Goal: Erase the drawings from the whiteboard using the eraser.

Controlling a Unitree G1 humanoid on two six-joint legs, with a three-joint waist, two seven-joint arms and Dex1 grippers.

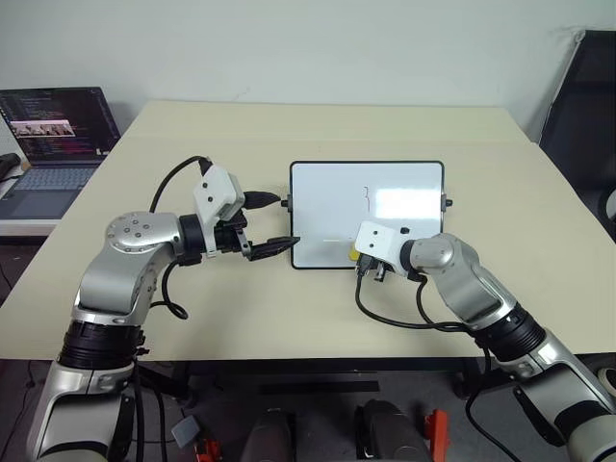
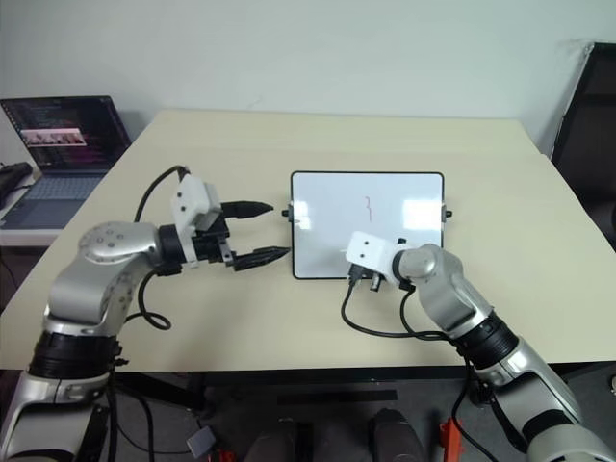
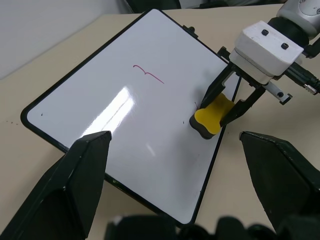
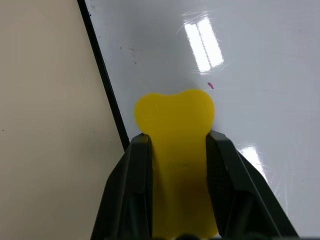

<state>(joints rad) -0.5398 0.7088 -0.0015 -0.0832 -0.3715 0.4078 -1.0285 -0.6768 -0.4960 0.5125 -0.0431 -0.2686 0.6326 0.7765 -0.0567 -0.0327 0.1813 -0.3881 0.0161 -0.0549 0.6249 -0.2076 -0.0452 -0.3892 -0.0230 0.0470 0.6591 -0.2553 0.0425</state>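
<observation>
No word, number, label or brand can be read anywhere. The open dark laptop (image 1: 53,144) shows lines of coloured text on its screen, too small to make out. The glossy white whiteboard with thin black frame (image 3: 90,95) carries a thin reddish bracket-like squiggle (image 3: 148,74), no letter or numeral, beyond the black fingers (image 3: 82,175) of the left gripper.

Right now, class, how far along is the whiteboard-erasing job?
Done: the right claw is shut on the eraser, which sits on the whiteboard near its front edge. In hand: that area looks mostly wiped, with only faint specks near the eraser. Left: the bracket-like squiggle in the middle of the board is still there. The left claw hangs open at the board's left edge.
</observation>
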